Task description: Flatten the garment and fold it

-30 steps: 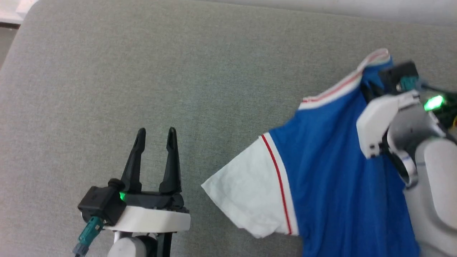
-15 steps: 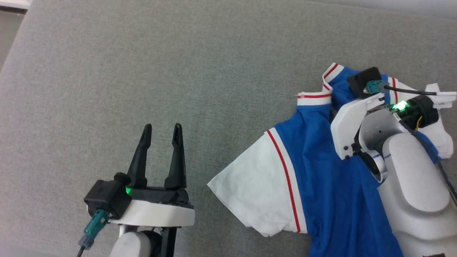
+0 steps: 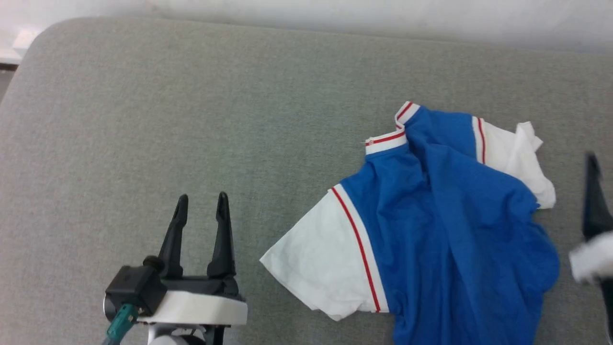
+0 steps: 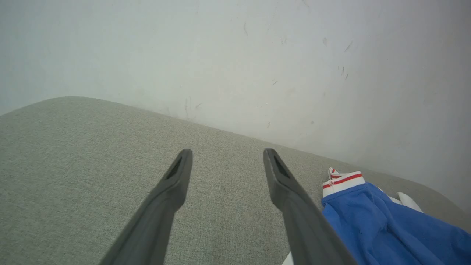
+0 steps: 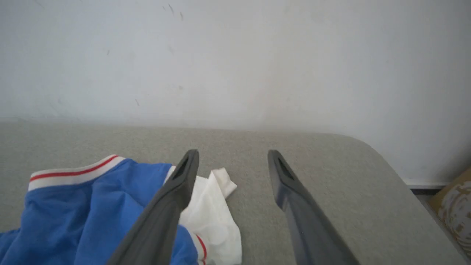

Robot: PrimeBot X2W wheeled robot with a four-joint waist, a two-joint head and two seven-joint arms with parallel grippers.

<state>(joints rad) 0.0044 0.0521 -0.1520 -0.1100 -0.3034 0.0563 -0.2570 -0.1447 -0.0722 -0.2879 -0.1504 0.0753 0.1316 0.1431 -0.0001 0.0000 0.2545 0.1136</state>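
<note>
Crumpled garment [image 3: 445, 230] on the grey cushion [image 3: 191, 96], between two empty grippers.
The left gripper [image 3: 202, 196] stands apart from the garment's spread sleeve [image 3: 316, 268], fingers parted and pointing toward the wall [image 4: 257, 55]. The right gripper [image 5: 232, 152], equally parted, hovers beside its bunched sleeve [image 5: 213, 213]. Bare cushion stretches left of the garment.

Right tool [image 5: 232, 156]: withdrawn from the collar [image 3: 387, 141] of the T-shirt [image 3: 445, 215] to a position beside the shirt. Fingers now stand apart with nothing between them. Collar: lowered from its raised position onto the grey surface [image 3: 191, 120]. Far white sleeve [image 3: 517, 153]: now uncovered.
</note>
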